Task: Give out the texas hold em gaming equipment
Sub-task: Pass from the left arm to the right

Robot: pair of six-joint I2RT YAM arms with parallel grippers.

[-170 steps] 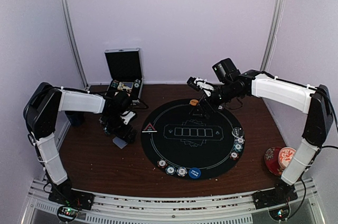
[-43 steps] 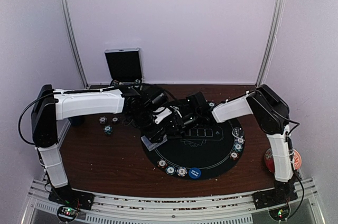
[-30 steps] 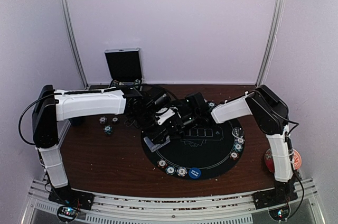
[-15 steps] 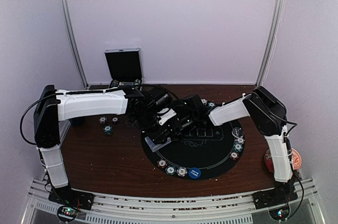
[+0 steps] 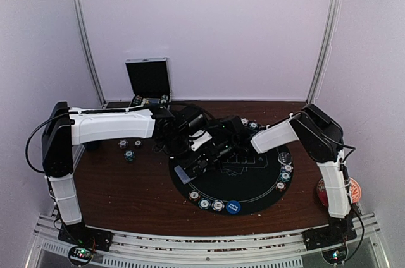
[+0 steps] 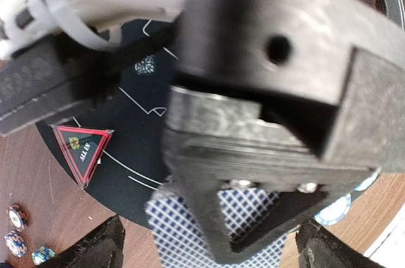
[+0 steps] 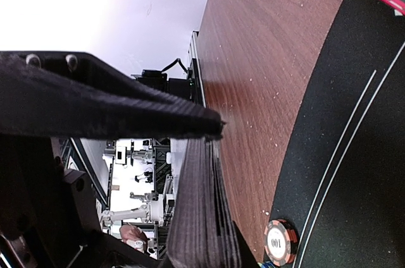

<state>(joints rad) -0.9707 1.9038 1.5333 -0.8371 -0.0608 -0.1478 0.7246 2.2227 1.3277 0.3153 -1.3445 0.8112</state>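
Observation:
A deck of playing cards hangs over the left edge of the round black mat. My right gripper is shut on it. In the right wrist view the deck shows edge-on, pinched between the fingers of that gripper. In the left wrist view, my left gripper stands open, its fingertips wide on either side of the blue-checked deck. A red triangle marker lies on the mat. Poker chips and a blue disc sit along the near rim.
More chips line the mat's right rim and a few lie on the wood at left. An open case stands at the back left. A red floral cup and saucer sit at the right edge.
My left gripper has opened and let go of the deck. My right gripper has shut on it. Both arms stayed close together over the mat's left side.

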